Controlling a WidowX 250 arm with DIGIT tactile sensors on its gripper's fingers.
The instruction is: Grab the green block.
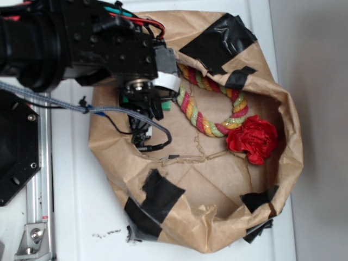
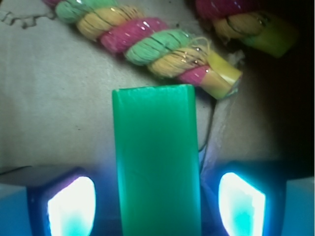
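Note:
The green block lies flat on brown paper and runs lengthwise from the bottom of the wrist view up toward the rope. My gripper is open and straddles it. The glowing fingertips stand on either side, with a small gap between each and the block. In the exterior view the gripper hangs low at the left inside the paper nest. There only a sliver of the green block shows beside the fingers; the rest is hidden by the arm.
A red, yellow and green twisted rope curls just beyond the block, its ends close in the wrist view. A red crumpled flower lies to the right. Raised brown paper walls with black tape ring the area.

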